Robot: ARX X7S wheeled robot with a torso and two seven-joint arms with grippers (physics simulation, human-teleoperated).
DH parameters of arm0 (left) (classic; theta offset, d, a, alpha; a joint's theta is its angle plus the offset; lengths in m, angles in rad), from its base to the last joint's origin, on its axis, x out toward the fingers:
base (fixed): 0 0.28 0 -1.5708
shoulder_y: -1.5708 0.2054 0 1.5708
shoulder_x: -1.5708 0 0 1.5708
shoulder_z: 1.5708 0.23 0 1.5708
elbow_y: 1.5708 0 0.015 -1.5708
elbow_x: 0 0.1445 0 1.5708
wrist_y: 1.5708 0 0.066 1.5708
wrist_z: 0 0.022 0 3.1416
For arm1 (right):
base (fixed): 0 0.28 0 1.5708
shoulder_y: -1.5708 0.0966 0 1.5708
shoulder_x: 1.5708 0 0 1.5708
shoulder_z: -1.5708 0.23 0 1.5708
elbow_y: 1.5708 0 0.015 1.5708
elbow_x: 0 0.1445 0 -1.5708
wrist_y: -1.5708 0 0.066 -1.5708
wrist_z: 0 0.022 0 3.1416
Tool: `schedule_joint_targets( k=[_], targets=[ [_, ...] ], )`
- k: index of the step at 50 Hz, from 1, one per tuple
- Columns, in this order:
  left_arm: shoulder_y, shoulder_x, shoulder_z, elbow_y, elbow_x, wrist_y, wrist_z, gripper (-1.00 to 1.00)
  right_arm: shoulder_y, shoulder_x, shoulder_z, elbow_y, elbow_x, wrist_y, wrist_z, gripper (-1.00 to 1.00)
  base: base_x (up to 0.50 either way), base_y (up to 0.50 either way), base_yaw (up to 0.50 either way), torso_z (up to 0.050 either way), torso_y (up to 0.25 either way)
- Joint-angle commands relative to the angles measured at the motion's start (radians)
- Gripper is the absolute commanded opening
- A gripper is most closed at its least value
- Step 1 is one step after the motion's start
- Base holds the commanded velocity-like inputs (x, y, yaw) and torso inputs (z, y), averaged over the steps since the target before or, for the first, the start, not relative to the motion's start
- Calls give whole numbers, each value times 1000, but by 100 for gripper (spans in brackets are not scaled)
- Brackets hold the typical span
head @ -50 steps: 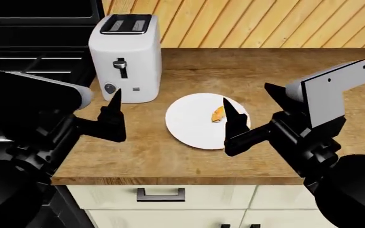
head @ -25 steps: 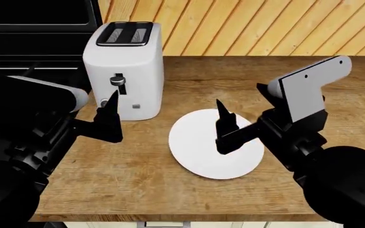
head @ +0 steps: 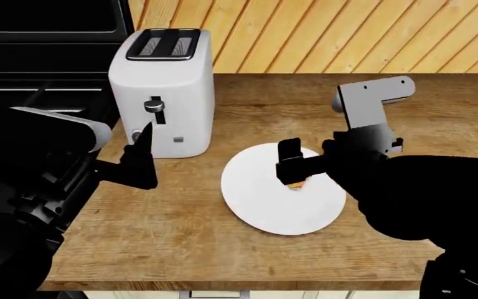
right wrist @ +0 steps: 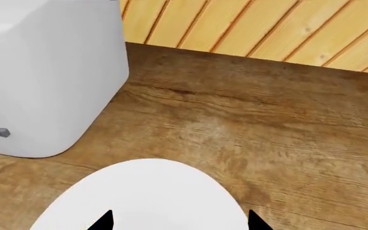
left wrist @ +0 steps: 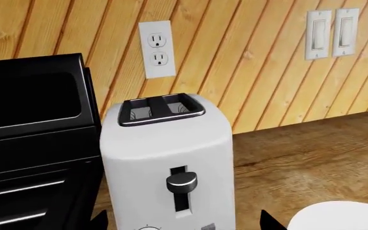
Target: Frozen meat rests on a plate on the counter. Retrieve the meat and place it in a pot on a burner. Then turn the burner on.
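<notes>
Your right gripper [head: 291, 167] hangs over the white plate [head: 260, 199] with its jaws apart; the right wrist view shows two dark tips spread wide with bare plate between them. The meat [head: 298, 184] shows only as a sliver of orange just beneath those jaws in the head view, the rest hidden by the gripper body. The wrist camera barely catches it, so you cannot tell whether it sits squarely between the tips or a little off.

Expect a frozen lump to be stiff and light, and probably slick on a smooth plate, so it may skate away if one tip touches first. Take it across its narrow middle, both tips closing evenly, and come low enough that the tips nearly meet the plate. The plate itself sits loose on the wooden worktop [head: 189, 249] and could slide if you press down on it.

Your left gripper [head: 142, 159] hovers off the plate, beside the white toaster [head: 162, 93], well apart from the meat; its jaws appear apart too, with tips at both sides of its wrist view. Neither pot nor burner is in view.
</notes>
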Motion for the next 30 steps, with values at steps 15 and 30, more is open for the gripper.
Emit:
schedule_joint_targets(
  k=[15,30],
  targets=[
    [42,-17,12,-30,22,78,31,100,13,2,-85,185,65,-49,113,100,0,0,0,0,0],
    [52,-25,19,-39,27,94,32,100,7,9,-138,201,57,-82,76,100,0,0,0,0,0]
  ],
)
